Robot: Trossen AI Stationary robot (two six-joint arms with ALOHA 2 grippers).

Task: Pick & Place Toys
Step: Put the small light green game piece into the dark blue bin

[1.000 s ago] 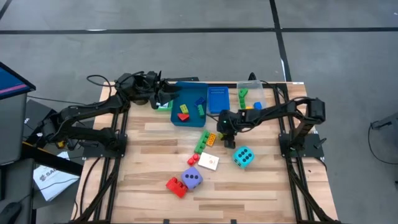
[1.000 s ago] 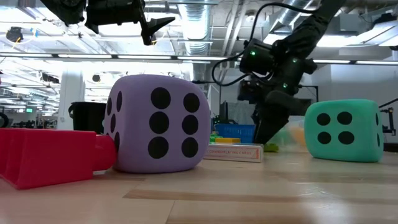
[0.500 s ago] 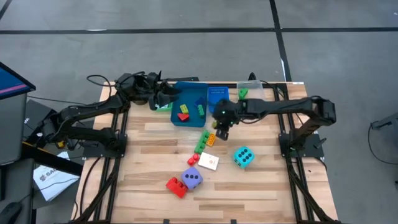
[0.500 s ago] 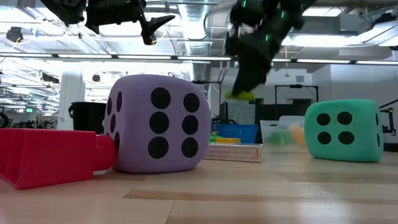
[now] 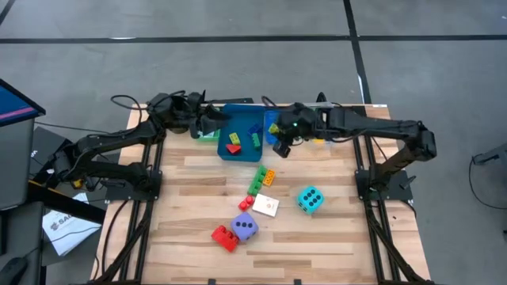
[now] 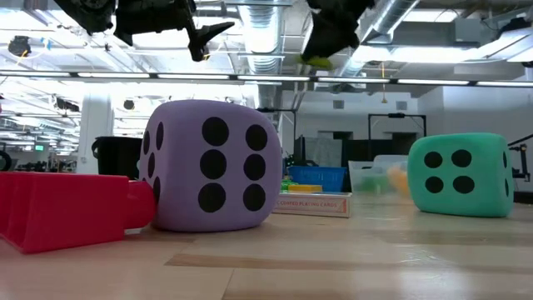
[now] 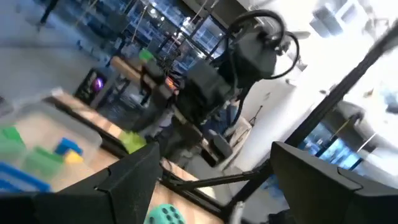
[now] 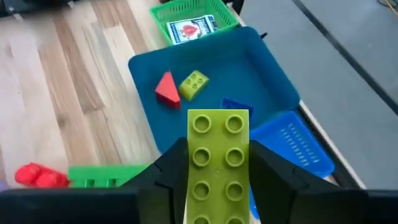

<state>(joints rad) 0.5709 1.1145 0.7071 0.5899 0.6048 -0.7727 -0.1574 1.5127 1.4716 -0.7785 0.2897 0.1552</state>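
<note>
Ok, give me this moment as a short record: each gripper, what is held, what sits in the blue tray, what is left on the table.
right gripper: shut on a lime green brick, raised beside the blue tray
left gripper: open, empty, at the blue tray's left edge
in blue tray: red brick, yellow-green brick, blue brick
green basket: holds a picture card
left on table: purple dice, teal dice, red bricks, long green brick, white card
</note>
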